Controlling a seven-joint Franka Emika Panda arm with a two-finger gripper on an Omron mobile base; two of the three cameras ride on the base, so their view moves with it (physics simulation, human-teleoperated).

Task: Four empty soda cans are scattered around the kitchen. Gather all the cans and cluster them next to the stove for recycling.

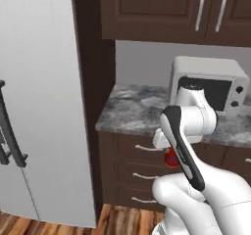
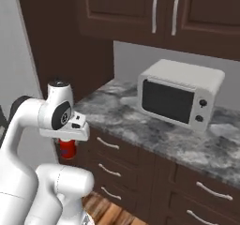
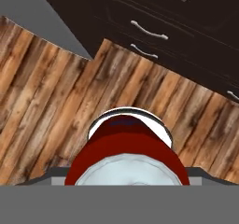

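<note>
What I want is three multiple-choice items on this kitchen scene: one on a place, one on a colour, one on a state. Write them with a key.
1. The boxy pale oven with a dark door stands: A on the grey marbled counter; B on the floor; C in a drawer.
2. The small cylindrical soda can is: A blue; B red; C green.
3. That can is: A lying on the counter; B standing on the oven; C gripped by the end effector above the brown wooden floor.
Key: A, it sits on the stone top; B, its wall is red; C, it hangs under the hand, off the floor.
</note>
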